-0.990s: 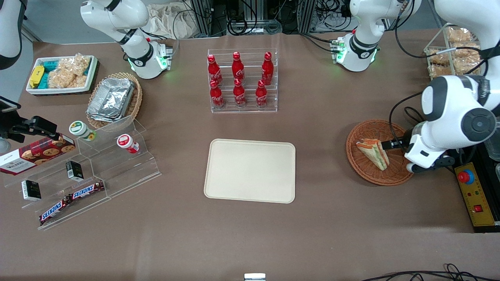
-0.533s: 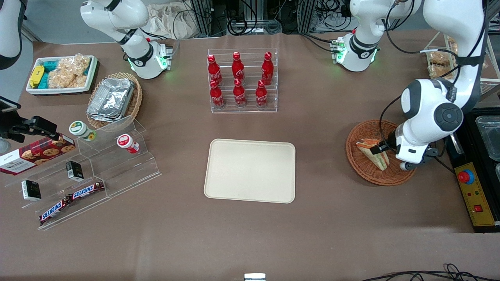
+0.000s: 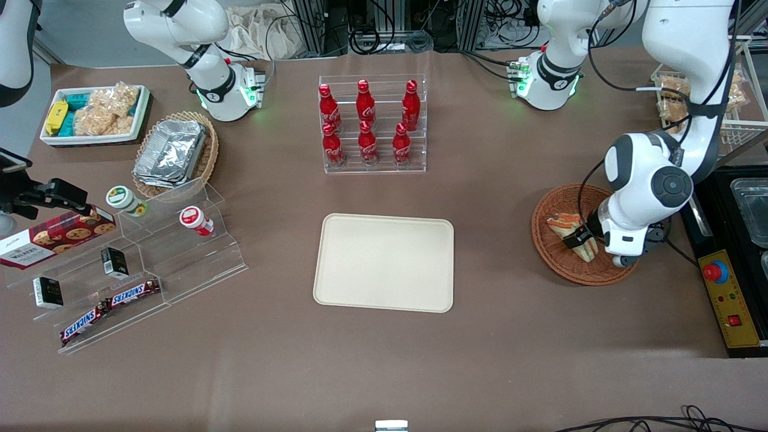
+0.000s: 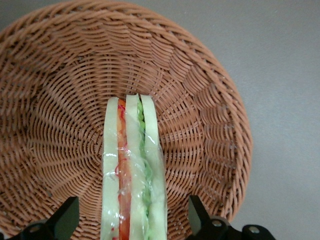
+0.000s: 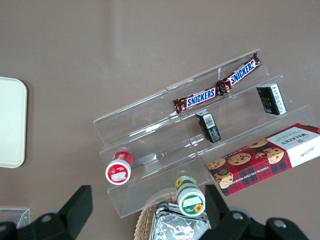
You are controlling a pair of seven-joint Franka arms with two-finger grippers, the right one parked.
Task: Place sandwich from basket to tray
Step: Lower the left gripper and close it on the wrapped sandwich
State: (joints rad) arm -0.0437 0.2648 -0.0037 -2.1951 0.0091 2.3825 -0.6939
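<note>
Change since the earlier frames: the left arm's two-finger gripper (image 3: 577,239) has come down over the round reddish-brown woven wicker basket (image 3: 552,261), and its wrist has turned more upright. A second ago it was higher up; now it is lower over the wedge. The small clear-wrapped triangular sandwich of white bread with orange-red and green filling (image 3: 570,231) has kept its place in the basket.

Gripper: in the wrist view (image 4: 132,220), jaws spread wide, one black fingertip (image 4: 65,216) on each side of the sandwich (image 4: 132,170), each with a clear gap to the wrapper. Nothing held.

Sandwich: lies inside the basket (image 4: 210,100), standing on edge so its layered side faces the wrist camera, running lengthwise between the two fingers.

Flat cream-beige rectangular tray with rounded corners (image 3: 384,262): on the brown tabletop, well apart from the basket toward the parked arm's end, bare.

Clear acrylic rack of six red bottles (image 3: 372,123): farther from the front camera than the tray.
</note>
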